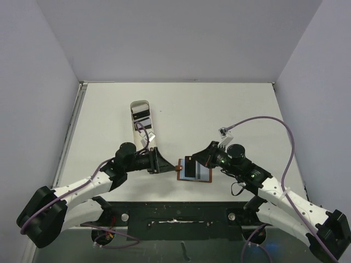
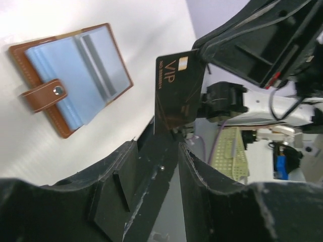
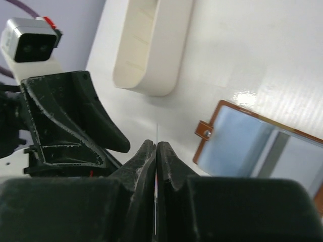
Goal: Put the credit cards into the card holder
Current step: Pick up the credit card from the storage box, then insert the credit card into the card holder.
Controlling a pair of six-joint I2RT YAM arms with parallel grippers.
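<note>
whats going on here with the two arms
The right gripper is shut on a black card, held roughly flat above the table. The card sits just beyond the open fingers of the left gripper, so it looks like a handover. The card holder lies open on the table, and more cards sit in the white tray.

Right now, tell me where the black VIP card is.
The card is mid-table in the top view, pinched by the right hand over the open wallet, with the left hand beside it.

Brown card holder point(image 2: 75, 75) open flat, blue pockets up; black VIP card point(image 2: 179, 85) aloft.
</note>
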